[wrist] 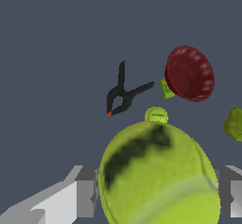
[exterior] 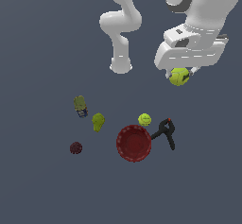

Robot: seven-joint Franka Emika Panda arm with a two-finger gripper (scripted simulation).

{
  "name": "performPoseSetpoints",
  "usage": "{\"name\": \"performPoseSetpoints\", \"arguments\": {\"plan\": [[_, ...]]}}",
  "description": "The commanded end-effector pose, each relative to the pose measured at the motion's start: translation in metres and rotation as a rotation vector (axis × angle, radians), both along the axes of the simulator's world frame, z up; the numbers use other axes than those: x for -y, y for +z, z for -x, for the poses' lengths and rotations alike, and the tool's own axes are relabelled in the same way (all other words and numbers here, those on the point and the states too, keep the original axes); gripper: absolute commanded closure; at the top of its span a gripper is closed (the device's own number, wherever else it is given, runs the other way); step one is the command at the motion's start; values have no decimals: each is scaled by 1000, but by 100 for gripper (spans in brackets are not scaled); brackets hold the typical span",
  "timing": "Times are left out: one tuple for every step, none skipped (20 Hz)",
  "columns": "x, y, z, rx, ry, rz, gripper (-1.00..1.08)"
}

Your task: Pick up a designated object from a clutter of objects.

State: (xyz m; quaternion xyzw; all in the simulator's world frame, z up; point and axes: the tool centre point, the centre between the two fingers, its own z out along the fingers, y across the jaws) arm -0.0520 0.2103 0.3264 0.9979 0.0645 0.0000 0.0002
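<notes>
The designated object, a yellow-green tennis ball [exterior: 179,76] with pale seams, hangs well above the floor with my gripper [exterior: 181,74] shut on it. In the wrist view this ball [wrist: 158,176] fills the near field between the two grey fingers [wrist: 87,192]. The clutter of objects lies on the floor below it. A second tennis ball [exterior: 144,119] rests there beside the dark red bowl [exterior: 134,143] and the black clamp [exterior: 165,132]. The wrist view also shows that ball [wrist: 156,115], the bowl [wrist: 189,73] and the clamp [wrist: 124,94].
A lumpy green fruit [exterior: 98,121] lies toward the exterior view's left of the bowl, with an olive can [exterior: 81,106] beyond it and a small dark red ball [exterior: 76,148] nearer. The arm's white base [exterior: 121,66] stands at the back. The fruit [wrist: 234,123] shows at the wrist view's edge.
</notes>
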Motion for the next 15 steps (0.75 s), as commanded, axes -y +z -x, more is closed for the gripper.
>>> {"name": "performPoseSetpoints", "arguments": {"plan": [[-9,18,-3,0,-1,0,108],[-11,23,-4,0,-1,0,108],[-14,28,-5,0,-1,0,108],[-16,33,-6,0,-1,0,108],[-18,37,-7,0,-1,0,108],[-20,40,-7,0,-1,0,108],[-22,44,-8,0,-1,0,108],[-23,46,-9,0,-1,0,108],[-25,49,-9,0,-1,0,108],[-26,51,-10,0,-1,0,108],[-27,52,-10,0,-1,0,108],[-27,53,-11,0,-1,0,108],[-28,54,-11,0,-1,0,108],[-28,55,-11,0,-1,0,108],[-28,55,-11,0,-1,0,108]]}}
